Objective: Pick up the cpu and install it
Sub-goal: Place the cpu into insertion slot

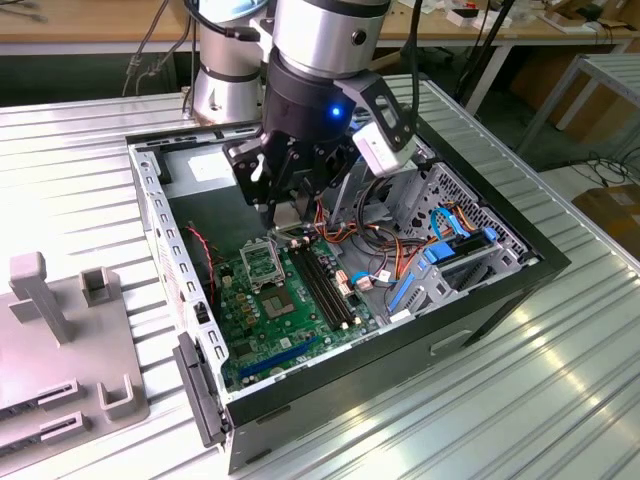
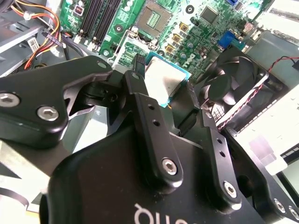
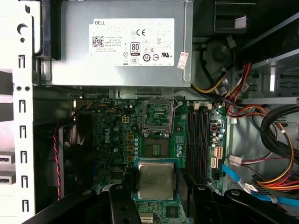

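– claw point(image 3: 155, 175) first: apart or together?
– clamped. two matt black fingers point(image 3: 122, 193), flat bars with screw heads, press on opposite edges of the cpu point(image 3: 155, 182). the chip sits level between them, up off the motherboard point(image 3: 112, 140).
– what does the chip look like?
– a thin square tile. it has a dull silvery-grey metal top with softened corners, on a slightly wider base with a teal-green edge. the second wrist view shows the same grey plate between the fingers.
– and underneath?
– a glossy green board crowded with small parts. the socket point(image 3: 159, 114) is a hollow square of bright steel, open, and the chip is not yet in it. beside the socket run long black memory slots point(image 3: 201, 140). past it lies the power supply point(image 3: 117, 46), a plain grey sheet-metal box with a white label.
– how is the arm posed?
– in the exterior view the arm point(image 1: 320, 40), a smooth silver cylinder, comes down from above. its black wrist points straight down into the open case point(image 1: 160, 220). the claw hangs over the end of the board near the power supply, close above the socket. the case lies on its side on a ribbed metal table point(image 1: 500, 400).
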### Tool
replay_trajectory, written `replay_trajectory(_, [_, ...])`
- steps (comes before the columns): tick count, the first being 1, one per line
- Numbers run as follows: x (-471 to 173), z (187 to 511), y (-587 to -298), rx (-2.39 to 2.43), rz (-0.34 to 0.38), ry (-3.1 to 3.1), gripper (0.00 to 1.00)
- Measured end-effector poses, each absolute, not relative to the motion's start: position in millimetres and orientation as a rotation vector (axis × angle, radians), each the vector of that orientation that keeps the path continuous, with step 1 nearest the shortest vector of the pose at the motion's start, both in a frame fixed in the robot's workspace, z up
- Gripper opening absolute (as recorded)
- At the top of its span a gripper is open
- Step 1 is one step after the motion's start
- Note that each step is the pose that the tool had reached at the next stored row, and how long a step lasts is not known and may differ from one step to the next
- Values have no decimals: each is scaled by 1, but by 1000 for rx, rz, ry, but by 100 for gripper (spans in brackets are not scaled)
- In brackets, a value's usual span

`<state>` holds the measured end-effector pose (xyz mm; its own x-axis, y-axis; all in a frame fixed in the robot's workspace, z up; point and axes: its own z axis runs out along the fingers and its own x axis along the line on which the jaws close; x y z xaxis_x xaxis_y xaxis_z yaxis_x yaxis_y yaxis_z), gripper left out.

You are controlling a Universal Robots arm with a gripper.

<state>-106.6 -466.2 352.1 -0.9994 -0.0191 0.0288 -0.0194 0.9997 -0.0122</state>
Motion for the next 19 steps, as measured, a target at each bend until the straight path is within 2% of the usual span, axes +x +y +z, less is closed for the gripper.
replay_trajectory(19, [-107, 342, -467, 30, 19, -3113, 47])
